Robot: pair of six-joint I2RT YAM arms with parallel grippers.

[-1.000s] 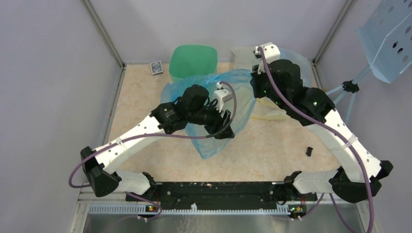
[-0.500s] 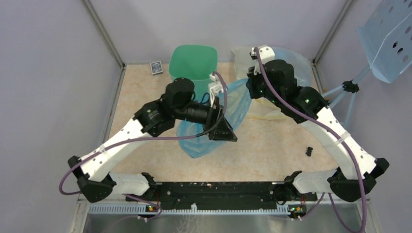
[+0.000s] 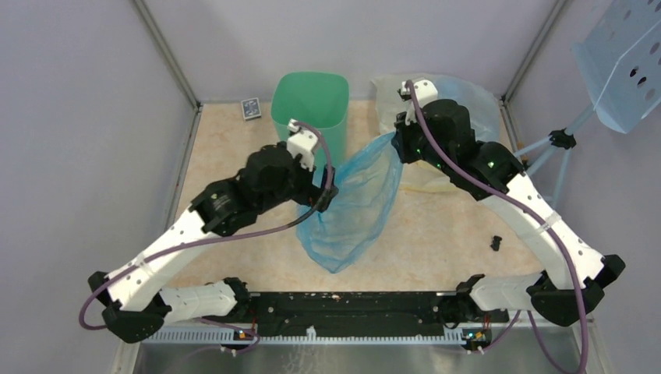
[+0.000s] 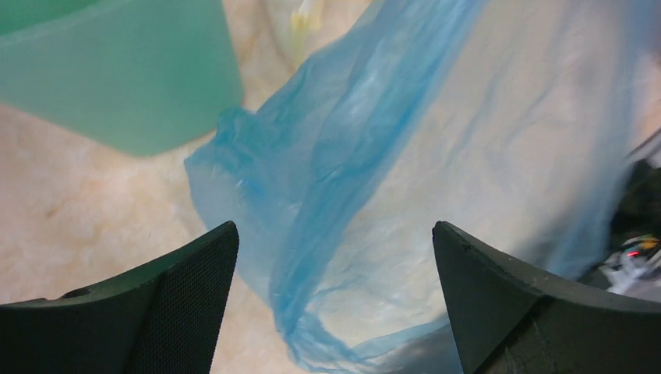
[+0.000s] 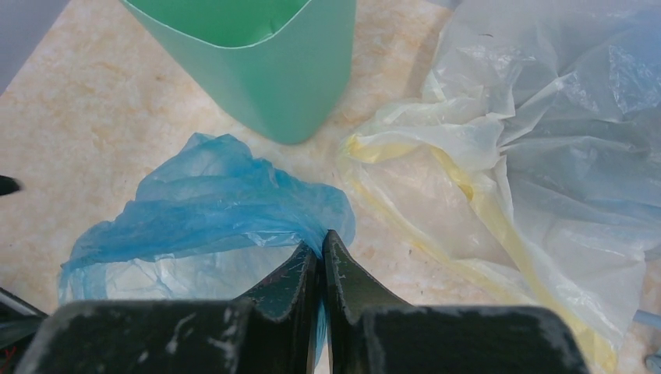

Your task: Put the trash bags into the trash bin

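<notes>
A light blue trash bag (image 3: 351, 204) hangs from my right gripper (image 3: 395, 145), which is shut on its upper edge; it also shows in the right wrist view (image 5: 203, 210) and the left wrist view (image 4: 366, 171). My left gripper (image 3: 326, 193) is open, its jaws wide apart beside the bag's left side, holding nothing. The green trash bin (image 3: 310, 105) stands upright at the back, just behind the left gripper; it also shows in the right wrist view (image 5: 257, 62) and the left wrist view (image 4: 117, 70). A pale yellowish bag (image 5: 483, 202) lies crumpled at the back right.
A small dark card box (image 3: 250, 108) lies left of the bin by the back wall. A small black piece (image 3: 496, 242) lies on the table at the right. A light blue perforated panel (image 3: 623, 62) stands outside the right wall.
My left gripper has let go of the blue bag and drawn back to the left, toward the bin. The bag now hangs stretched from my right gripper alone.
</notes>
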